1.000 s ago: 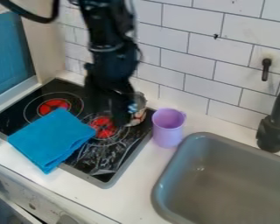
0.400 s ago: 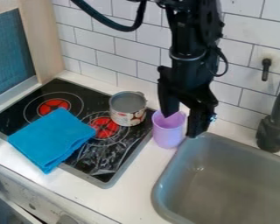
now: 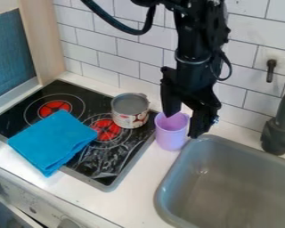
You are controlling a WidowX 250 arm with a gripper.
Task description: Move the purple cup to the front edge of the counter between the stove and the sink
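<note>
Over the tabletop (image 3: 144,189), I swung away from the stove (image 3: 103,164), toward the sink (image 3: 228,178). Now I'm past the pot (image 3: 130,120) and nearest the purple cup (image 3: 170,136). My jaws are wide open and, as far as I see, hold nothing.

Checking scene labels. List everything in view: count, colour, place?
sink: 1, grey, lower right
faucet: 1, black, right edge
counter: 1, white, around sink
stovetop: 1, black, left
burners: 2, red, on stovetop
cloth: 1, blue, stovetop's near side
pot: 1, grey with patterned side, stovetop's back right
cup: 1, light purple, between stovetop and sink
wall: 1, white tile, back
wall fitting: 1, black, upper right
panel: 1, teal, upper left
arm: 1, black, from top edge
claw: 1, black, at cup, fingers apart
</note>
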